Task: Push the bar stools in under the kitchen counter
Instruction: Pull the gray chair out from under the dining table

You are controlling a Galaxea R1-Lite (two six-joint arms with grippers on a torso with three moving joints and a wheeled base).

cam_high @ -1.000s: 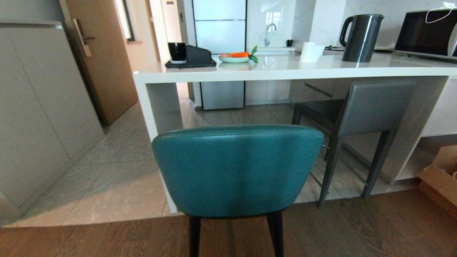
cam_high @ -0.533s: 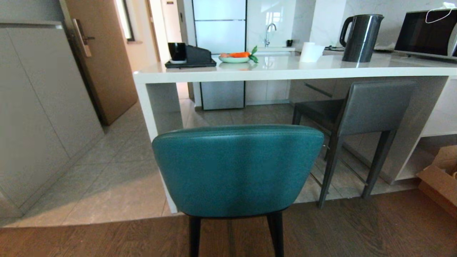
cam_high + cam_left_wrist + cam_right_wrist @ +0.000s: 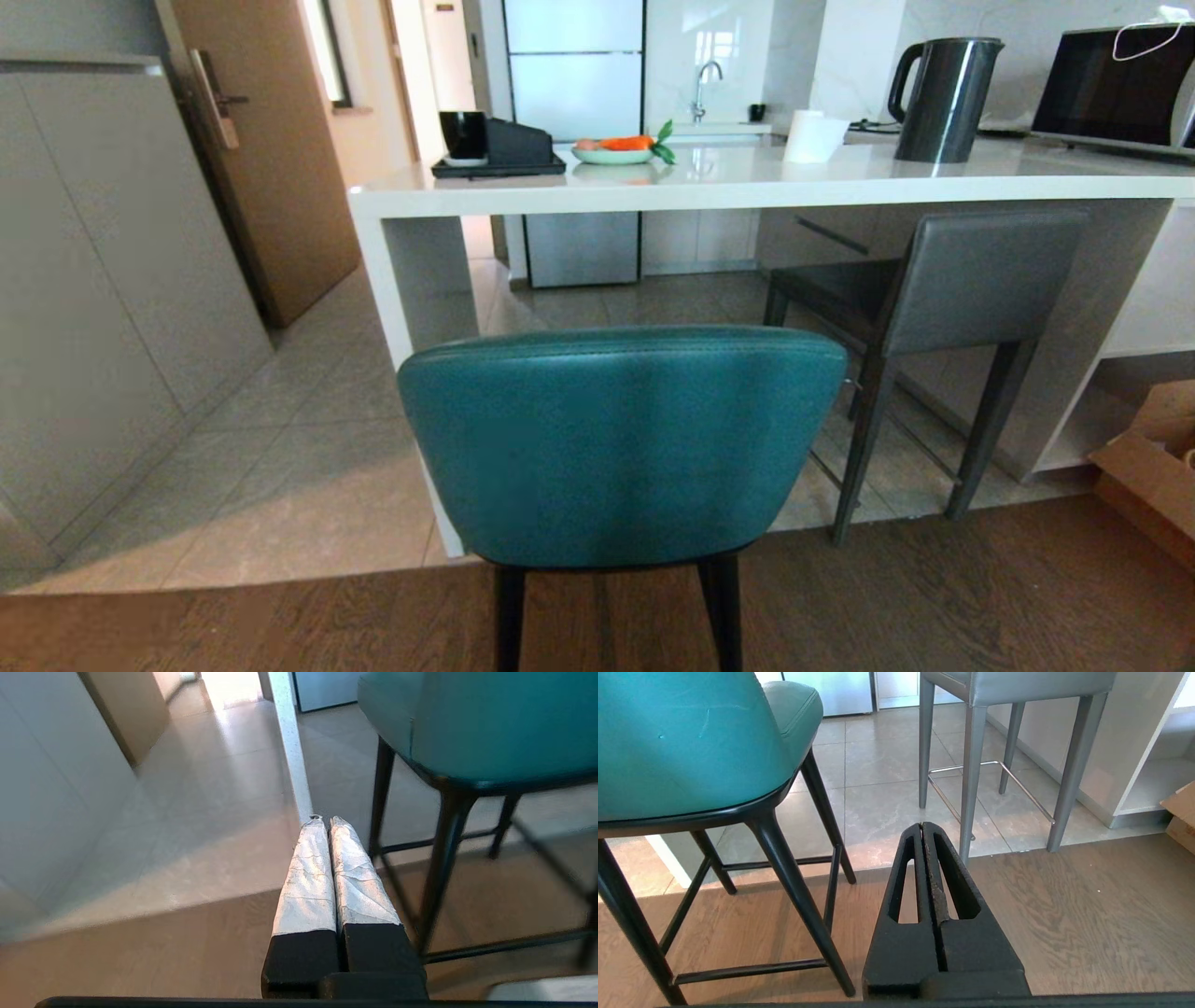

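A teal bar stool (image 3: 621, 443) with thin black legs stands right in front of me, its back toward me, outside the white kitchen counter (image 3: 747, 182). The dark grey bar stool (image 3: 976, 280) sits to the right with its seat under the counter top. Neither arm shows in the head view. My left gripper (image 3: 326, 820) hangs shut and empty low beside the teal stool (image 3: 486, 723), its taped fingers pressed together. My right gripper (image 3: 921, 825) is shut and empty too, low over the wooden floor between the teal stool (image 3: 691, 742) and the grey stool's legs (image 3: 971, 765).
On the counter stand a black kettle (image 3: 945, 98), a paper roll (image 3: 810, 136), a plate of fruit (image 3: 616, 149), a black tray (image 3: 499, 166) and a microwave (image 3: 1116, 89). A cardboard box (image 3: 1148, 471) lies at the right. A door (image 3: 271, 159) and grey cabinets (image 3: 103, 280) stand left.
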